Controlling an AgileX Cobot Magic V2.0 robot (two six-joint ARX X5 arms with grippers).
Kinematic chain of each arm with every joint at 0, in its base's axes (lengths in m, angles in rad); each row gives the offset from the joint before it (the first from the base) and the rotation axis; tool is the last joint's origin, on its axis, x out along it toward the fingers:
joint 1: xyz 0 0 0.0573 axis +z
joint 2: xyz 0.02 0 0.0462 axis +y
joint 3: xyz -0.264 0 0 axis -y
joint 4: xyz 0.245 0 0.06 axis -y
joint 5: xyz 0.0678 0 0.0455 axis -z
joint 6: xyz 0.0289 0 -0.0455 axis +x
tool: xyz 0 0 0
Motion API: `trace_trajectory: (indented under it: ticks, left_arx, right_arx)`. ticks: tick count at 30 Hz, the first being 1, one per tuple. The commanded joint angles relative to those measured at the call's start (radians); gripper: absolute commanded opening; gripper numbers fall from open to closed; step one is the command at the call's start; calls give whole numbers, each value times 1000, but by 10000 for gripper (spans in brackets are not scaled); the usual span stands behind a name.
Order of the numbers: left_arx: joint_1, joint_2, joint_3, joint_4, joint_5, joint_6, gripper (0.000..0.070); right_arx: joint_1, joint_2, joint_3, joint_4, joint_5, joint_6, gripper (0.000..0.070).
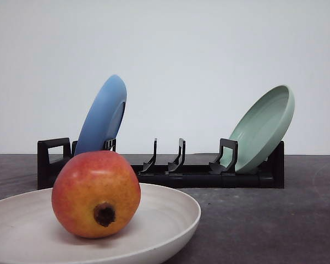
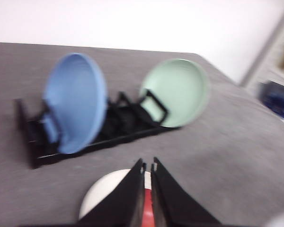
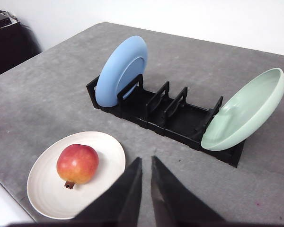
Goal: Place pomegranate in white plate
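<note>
The pomegranate (image 1: 96, 192), red blending to orange with a dark calyx stub facing the camera, rests inside the white plate (image 1: 176, 214) at the near left of the table. In the right wrist view the pomegranate (image 3: 77, 163) lies on the white plate (image 3: 47, 198), off to the side of my right gripper (image 3: 146, 161), whose fingers are shut with nothing between them. My left gripper (image 2: 148, 165) hangs above the white plate (image 2: 102, 196). Its fingers are shut and empty, and a red sliver of the pomegranate (image 2: 148, 210) shows below them.
A black dish rack (image 1: 192, 176) stands across the back of the dark grey table. A blue plate (image 1: 102, 115) leans in its left end and a pale green plate (image 1: 264, 129) in its right end. The table's near edge (image 3: 4, 189) runs close to the white plate.
</note>
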Motion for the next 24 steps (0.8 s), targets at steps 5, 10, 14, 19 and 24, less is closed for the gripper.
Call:
trace_trajectory:
  ticks: [5, 10, 14, 19, 24]
  left_arx:
    - [312, -17, -169, 124, -6, 149, 0]
    - [639, -93, -379, 318, 76, 400, 0]
    - [859, -194, -531, 477, 199, 565, 0]
    - [1076, -319, -680, 599, 464, 688, 0]
    - [1211, -377, -748, 598, 598, 704, 0]
  right_arx:
    - [6, 5, 5, 11, 1, 12, 33]
    - [6, 5, 5, 11, 1, 12, 33]
    - [6, 5, 5, 11, 1, 12, 33]
    - [6, 5, 5, 11, 1, 12, 33]
    - [6, 5, 5, 11, 1, 12, 33]
